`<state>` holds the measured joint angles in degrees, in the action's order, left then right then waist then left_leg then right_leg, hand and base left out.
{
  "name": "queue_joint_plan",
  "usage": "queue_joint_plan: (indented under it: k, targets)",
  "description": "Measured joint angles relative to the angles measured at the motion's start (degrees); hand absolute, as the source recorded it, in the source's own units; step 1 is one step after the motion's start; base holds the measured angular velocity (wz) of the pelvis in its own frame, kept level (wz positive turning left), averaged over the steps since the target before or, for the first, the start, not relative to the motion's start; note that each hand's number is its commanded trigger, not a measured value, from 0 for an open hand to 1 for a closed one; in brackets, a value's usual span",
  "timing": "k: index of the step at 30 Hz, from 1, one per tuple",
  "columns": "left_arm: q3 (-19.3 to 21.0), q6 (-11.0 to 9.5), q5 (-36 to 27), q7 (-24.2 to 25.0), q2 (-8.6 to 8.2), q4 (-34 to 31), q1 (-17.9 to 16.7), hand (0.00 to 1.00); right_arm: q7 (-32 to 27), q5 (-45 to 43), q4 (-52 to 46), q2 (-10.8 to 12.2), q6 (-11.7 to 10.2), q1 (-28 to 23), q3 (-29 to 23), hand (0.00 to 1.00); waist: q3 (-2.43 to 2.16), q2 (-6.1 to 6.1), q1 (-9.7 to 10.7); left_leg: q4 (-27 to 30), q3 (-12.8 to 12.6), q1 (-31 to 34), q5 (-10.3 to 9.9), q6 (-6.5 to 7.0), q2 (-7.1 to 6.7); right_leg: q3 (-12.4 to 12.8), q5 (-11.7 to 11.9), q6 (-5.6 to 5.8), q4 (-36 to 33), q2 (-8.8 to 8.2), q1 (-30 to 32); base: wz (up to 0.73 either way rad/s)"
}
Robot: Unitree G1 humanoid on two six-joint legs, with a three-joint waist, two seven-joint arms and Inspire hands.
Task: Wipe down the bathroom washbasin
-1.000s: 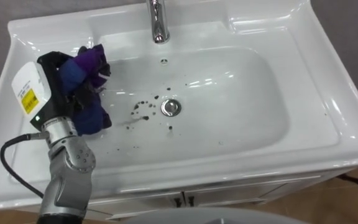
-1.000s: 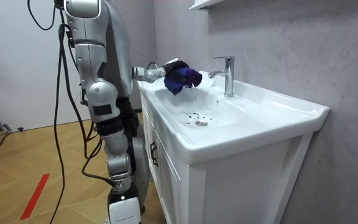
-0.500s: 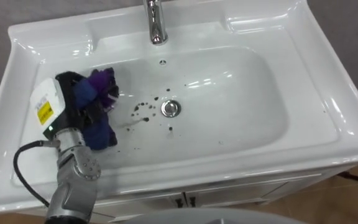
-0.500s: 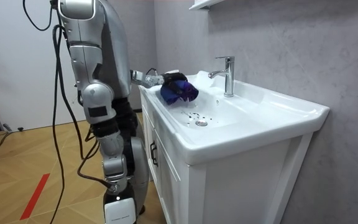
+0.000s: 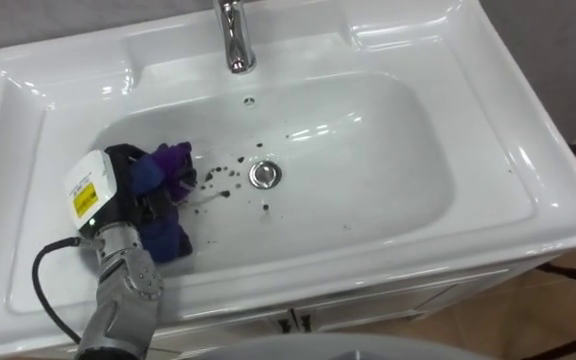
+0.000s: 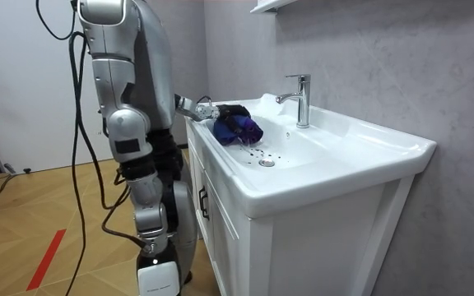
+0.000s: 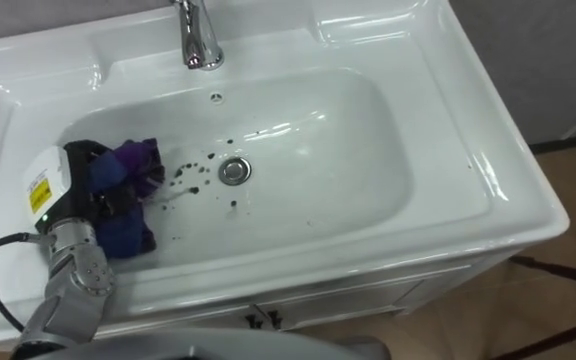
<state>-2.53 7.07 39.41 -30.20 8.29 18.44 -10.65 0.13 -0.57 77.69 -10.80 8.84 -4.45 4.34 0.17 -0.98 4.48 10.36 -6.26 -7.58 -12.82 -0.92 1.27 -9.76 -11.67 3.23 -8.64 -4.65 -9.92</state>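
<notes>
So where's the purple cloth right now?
In the left eye view, the purple cloth is clutched in the left hand, inside the white basin's left side, just left of the metal drain.

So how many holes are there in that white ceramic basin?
2. The round metal drain sits in the floor of the white ceramic basin; a small overflow hole is on the back wall below the chrome tap. The bunched blue-purple cloth might hide part of the floor.

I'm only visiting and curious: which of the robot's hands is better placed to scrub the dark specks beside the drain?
Left. Its left hand is curled round the purple cloth, down in the basin, with the cloth right beside the dark specks near the drain.
</notes>
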Motion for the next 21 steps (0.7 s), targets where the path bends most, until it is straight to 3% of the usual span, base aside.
queue_joint_plan:
  k: [4, 9, 21]
  targets:
    - [0.0, 0.0, 0.9, 0.6, 0.10, 0.0, 0.2, 1.00, 0.0, 0.1, 0.4, 0.0, -0.1, 0.1, 0.1, 0.00, 0.01, 0.39, -0.1, 0.1, 0.1, 0.0, 0.0, 0.00, 0.00, -0.1, 0.0, 0.00, 0.0, 0.00, 0.0, 0.00]
    - [0.0, -0.1, 6.5, 2.1, 0.12, -0.1, 0.3, 1.00, 0.0, 0.1, 0.5, 0.0, -0.1, 0.2, 0.1, 0.00, -0.10, 0.45, -0.1, 0.1, 0.1, 0.3, 0.0, 0.00, 0.00, -0.1, 0.0, 0.00, 0.0, 0.02, 0.0, 0.00]
    - [-0.1, 0.0, 8.7, 6.3, 0.20, 0.2, 0.9, 1.00, 0.6, 0.0, 0.3, 0.0, -0.2, 0.0, 0.0, 0.00, -0.30, 0.18, 0.0, 0.4, 0.5, 0.9, 0.0, 0.00, 0.03, -0.5, 0.0, -0.01, 0.0, 0.02, 0.0, 0.02]
